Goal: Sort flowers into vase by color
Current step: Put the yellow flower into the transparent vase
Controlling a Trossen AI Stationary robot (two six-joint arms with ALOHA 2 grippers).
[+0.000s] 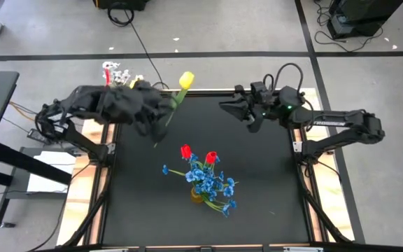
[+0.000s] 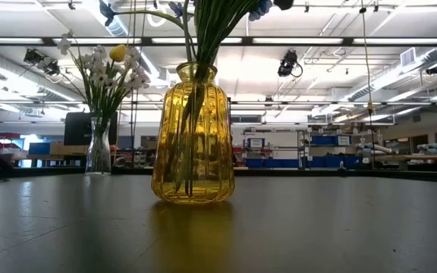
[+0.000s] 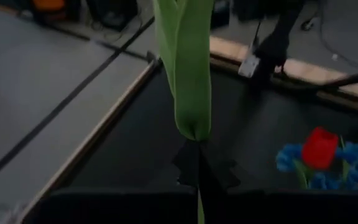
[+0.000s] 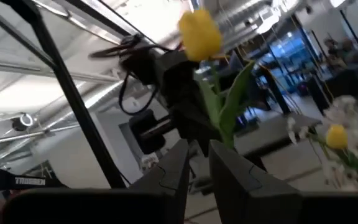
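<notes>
My left gripper [image 1: 165,112] [image 3: 197,169] hovers over the table's far left part, shut on a yellow tulip [image 1: 186,79] [image 4: 199,32]. My right gripper [image 1: 224,106] [image 4: 199,158] hangs just right of it, empty, with its fingers a narrow gap apart and pointing at the tulip. A yellow glass vase [image 2: 193,136] [image 1: 198,196] stands mid-table holding blue sprays [image 1: 212,185] and two red tulips [image 1: 186,150]. At the far left corner a clear vase [image 2: 99,148] [image 1: 117,73] holds white sprays and a yellow tulip [image 2: 117,52]. My left gripper pinches the yellow tulip's thin stem [image 3: 199,149] just below its long green leaf [image 3: 191,74], between its two fingers. The flower is lifted clear of the table. Its blossom points toward the far edge, and the stem's lower end [image 1: 157,140] sticks out past the fingers toward the near side.
The black table top has bare room left and right of the yellow vase and along the near edge. Light wooden rails [image 1: 103,182] frame the table, and the arm bases sit at its left and right sides. Cables lie on the floor beyond the far edge.
</notes>
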